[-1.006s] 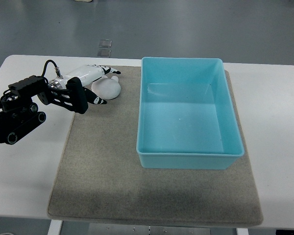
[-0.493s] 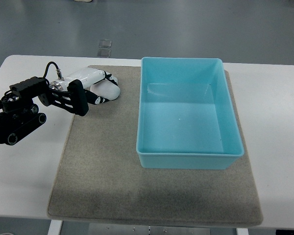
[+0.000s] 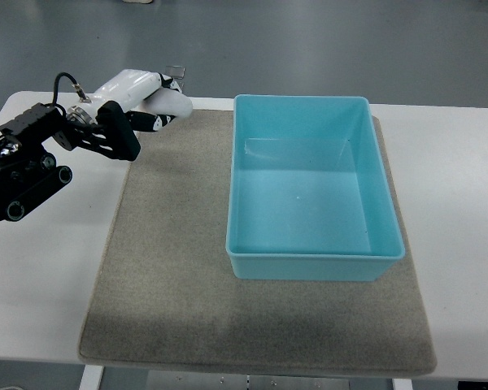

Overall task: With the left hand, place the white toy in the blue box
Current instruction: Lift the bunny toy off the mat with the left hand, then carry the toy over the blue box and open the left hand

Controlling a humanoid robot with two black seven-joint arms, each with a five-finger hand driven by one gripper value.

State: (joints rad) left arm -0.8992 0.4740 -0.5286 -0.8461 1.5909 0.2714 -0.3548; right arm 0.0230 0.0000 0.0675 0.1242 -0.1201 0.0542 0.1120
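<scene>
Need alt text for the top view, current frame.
The left robot hand grips the white toy above the gray mat's far-left corner, left of the empty blue box. Mat and box sit on a white table; no right arm is visible.

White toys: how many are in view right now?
1. The white toy is gripped in the left hand, near the mat's far-left corner, left of the blue box. The box looks empty; the hand may hide part of the toy.
</scene>
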